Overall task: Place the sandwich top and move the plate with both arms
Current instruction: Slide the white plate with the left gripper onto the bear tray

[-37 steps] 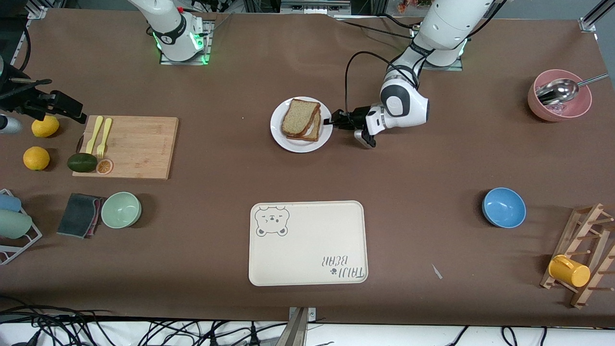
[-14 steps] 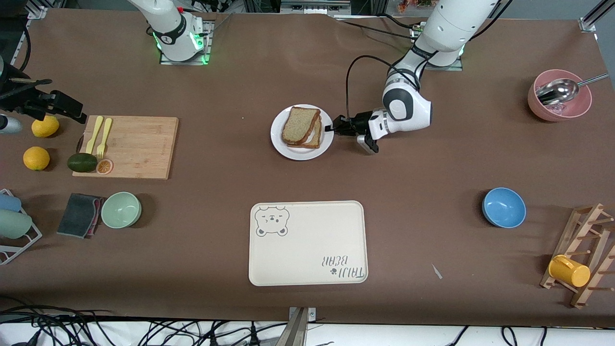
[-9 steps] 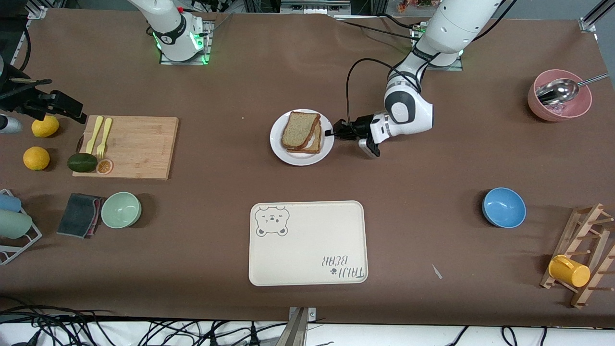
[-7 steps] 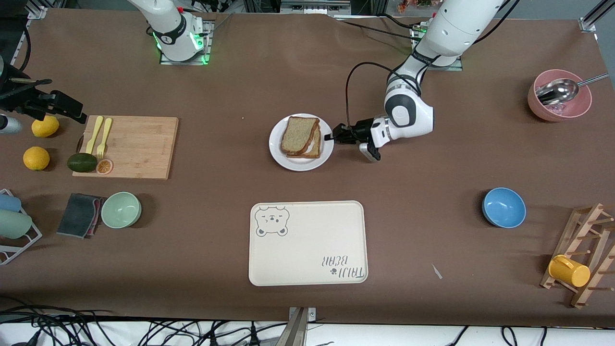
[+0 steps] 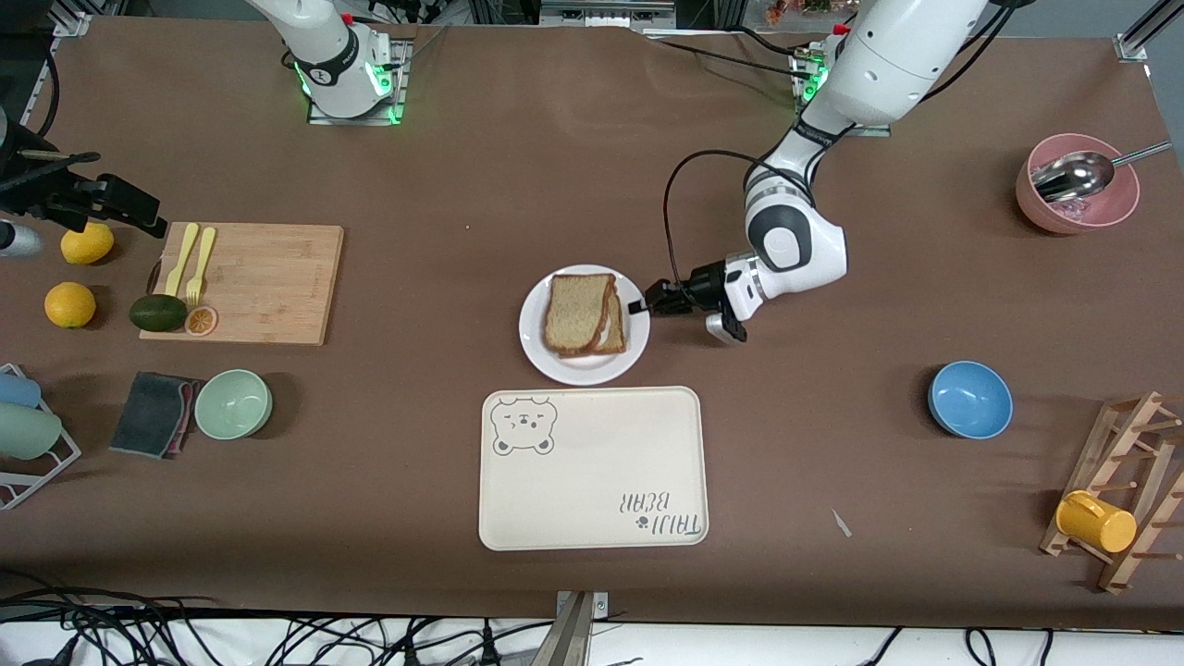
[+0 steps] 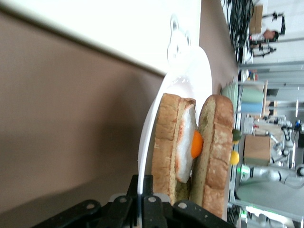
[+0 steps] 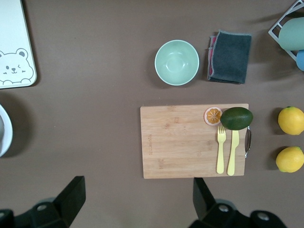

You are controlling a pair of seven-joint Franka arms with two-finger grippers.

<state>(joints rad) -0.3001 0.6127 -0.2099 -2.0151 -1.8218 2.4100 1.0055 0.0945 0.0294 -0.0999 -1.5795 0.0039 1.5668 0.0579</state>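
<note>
The white plate [image 5: 539, 344] is held up over the brown table, just farther from the front camera than the bear-print tray [image 5: 592, 467]. On it lies a sandwich: the speckled sandwich top [image 5: 577, 310] covers a toast slice with a fried egg. The left wrist view shows this stack edge-on, with the sandwich top [image 6: 216, 142], the egg [image 6: 195, 145] and the lower toast [image 6: 166, 137]. My left gripper [image 5: 638, 307] is shut on the plate's rim [image 6: 142, 156] at the left arm's end. My right gripper [image 7: 137, 197] waits open, high above the table beside the cutting board, holding nothing.
A wooden cutting board [image 5: 259, 277] with a yellow fork and knife, an avocado and an orange slice sits toward the right arm's end, with two lemons, a green bowl [image 5: 233, 403] and a grey cloth. A blue bowl [image 5: 969, 399], a pink bowl [image 5: 1078, 199] and a mug rack stand toward the left arm's end.
My left gripper has drawn the plate with the sandwich toward the front camera, up to the tray's edge. The right arm has not moved.
</note>
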